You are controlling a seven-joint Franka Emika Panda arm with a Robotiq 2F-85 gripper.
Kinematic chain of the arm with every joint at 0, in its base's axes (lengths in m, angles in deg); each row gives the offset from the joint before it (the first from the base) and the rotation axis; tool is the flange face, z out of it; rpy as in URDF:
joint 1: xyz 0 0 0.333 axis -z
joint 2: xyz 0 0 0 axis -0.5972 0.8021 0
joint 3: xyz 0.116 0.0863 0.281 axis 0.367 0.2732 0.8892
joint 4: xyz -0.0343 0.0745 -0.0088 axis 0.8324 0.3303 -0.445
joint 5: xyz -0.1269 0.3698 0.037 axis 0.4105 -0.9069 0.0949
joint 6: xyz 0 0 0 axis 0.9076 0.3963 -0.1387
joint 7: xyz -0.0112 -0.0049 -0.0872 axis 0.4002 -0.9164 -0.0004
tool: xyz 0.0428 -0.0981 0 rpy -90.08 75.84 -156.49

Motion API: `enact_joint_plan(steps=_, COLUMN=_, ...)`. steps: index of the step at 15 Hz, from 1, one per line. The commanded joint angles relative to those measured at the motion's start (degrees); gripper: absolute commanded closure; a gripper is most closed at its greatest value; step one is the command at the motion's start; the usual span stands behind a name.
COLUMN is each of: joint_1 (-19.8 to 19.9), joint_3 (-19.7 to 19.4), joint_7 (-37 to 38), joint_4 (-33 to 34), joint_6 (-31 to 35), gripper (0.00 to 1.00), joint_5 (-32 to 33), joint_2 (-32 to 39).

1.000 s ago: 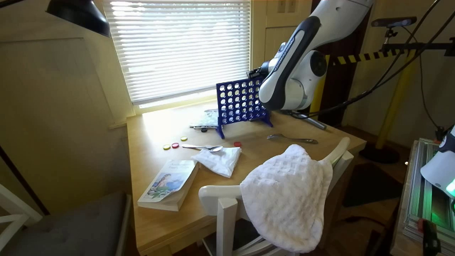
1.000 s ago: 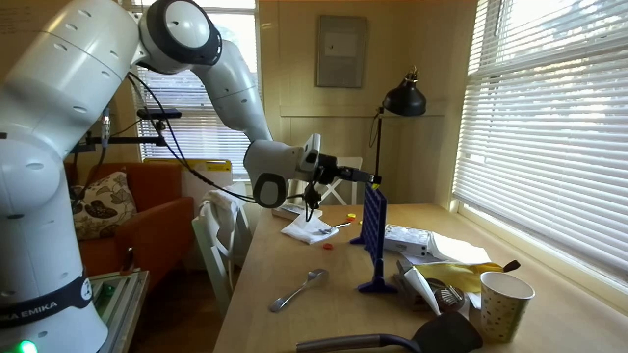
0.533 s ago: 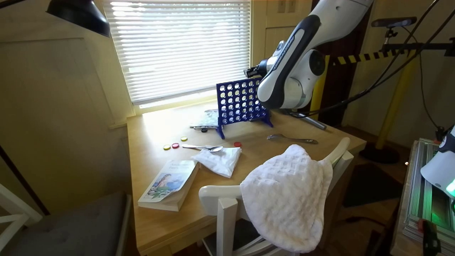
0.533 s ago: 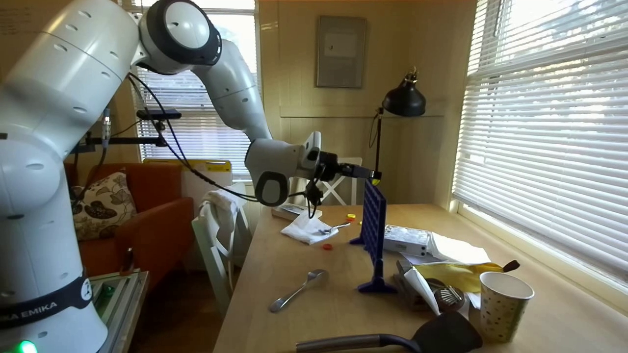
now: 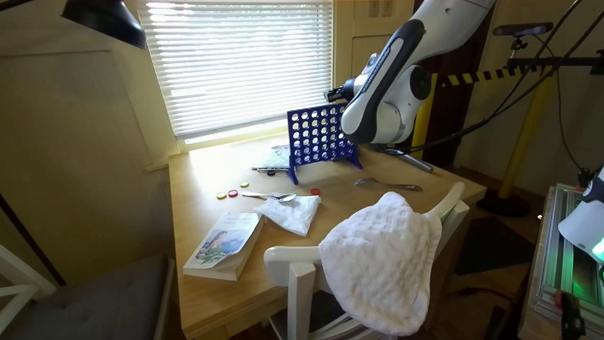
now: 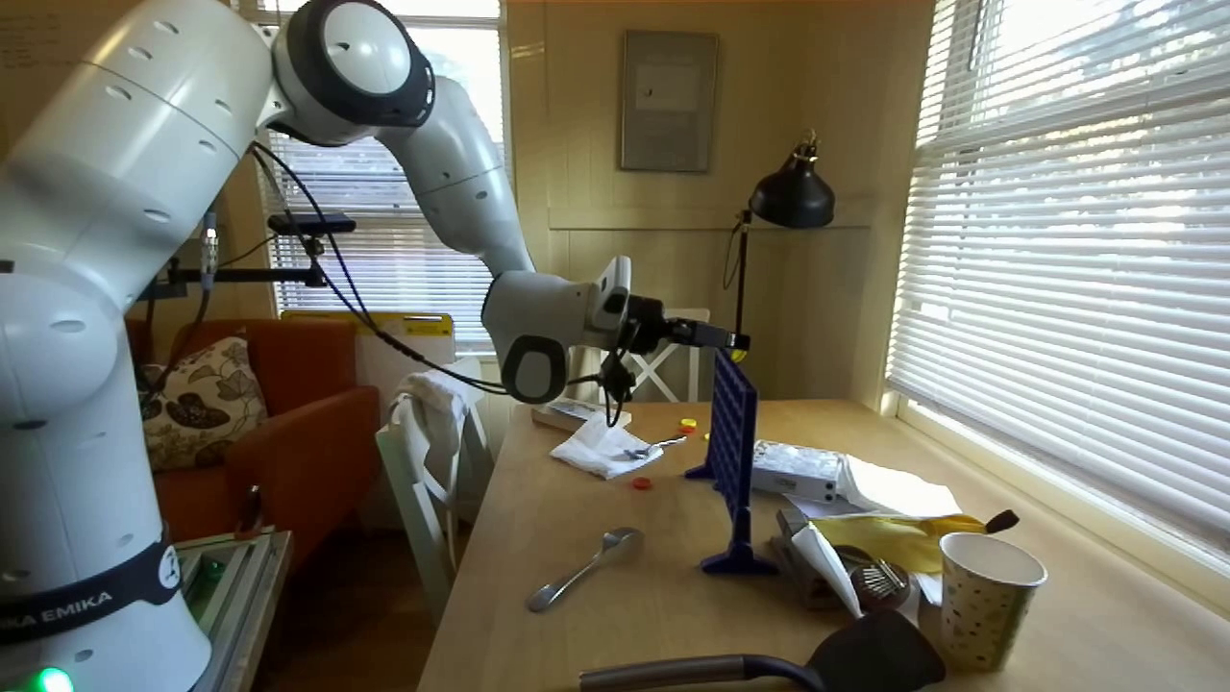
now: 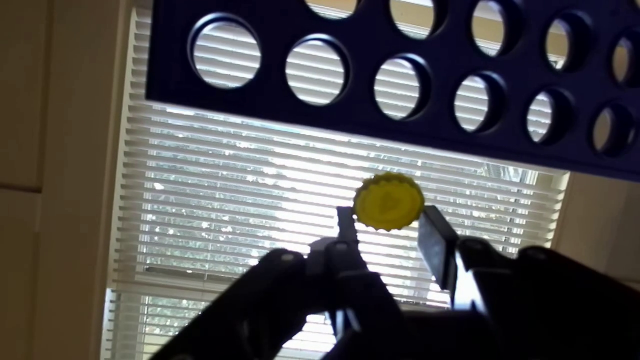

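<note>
**My gripper (image 7: 388, 215) grips a yellow disc (image 7: 389, 201) above the blue board (image 6: 735, 437)**

My two fingers (image 7: 436, 245) pinch the yellow disc by opposite edges, right at their tips. It sits at the top edge of the upright blue board; whether the two touch, I cannot tell.

Beyond my fingertips, bright light comes through a window (image 5: 245, 66) with white blinds. Below me spreads a pale wooden table (image 6: 673, 538). On my base's side of the blue board lie a piece of cutlery (image 5: 389, 184), a white napkin (image 5: 292, 216) with a spoon (image 5: 285, 198) partly on it, and a loose red disc (image 5: 315, 191) just beside the napkin. Farther from my gripper lie two loose yellow discs (image 5: 221, 195), another red disc (image 5: 232, 193) near them, and a book (image 5: 224, 241). A white cloth (image 5: 382, 264) drapes over a white chair (image 5: 300, 293) at the table's edge. Well apart from me stand a black lamp (image 6: 793, 192) and an orange armchair (image 6: 307, 432) holding a patterned cushion (image 6: 207, 394).

Of the containers, the blue board is nearest, under my grip; blinds show through its holes. On its window side rest a pale box (image 6: 796, 471) and a yellow pouch (image 6: 884, 540), their insides hidden. Near the pouch, a speckled paper cup (image 6: 990, 601) stands upright, its bottom out of sight, with a dark spatula (image 6: 874, 654) close by.
</note>
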Motion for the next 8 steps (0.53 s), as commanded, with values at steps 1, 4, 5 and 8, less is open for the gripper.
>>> enact_joint_plan(steps=1, joint_1=2.2, joint_3=2.0, joint_7=-0.5, joint_4=0.4, joint_6=1.4, gripper=0.88, joint_5=0.8, joint_2=0.4)
enact_joint_plan(steps=4, joint_1=3.2, joint_3=2.8, joint_7=-0.3, joint_4=0.5, joint_6=1.4, gripper=0.88, joint_5=0.7, joint_2=0.6)
enact_joint_plan(steps=5, joint_1=3.4, joint_3=2.9, joint_7=-0.3, joint_4=0.5, joint_6=1.4, gripper=0.88, joint_5=0.7, joint_2=0.7)
enact_joint_plan(steps=8, joint_1=3.8, joint_3=3.3, joint_7=-0.4, joint_4=0.5, joint_6=1.1, gripper=0.88, joint_5=0.6, joint_2=0.8)
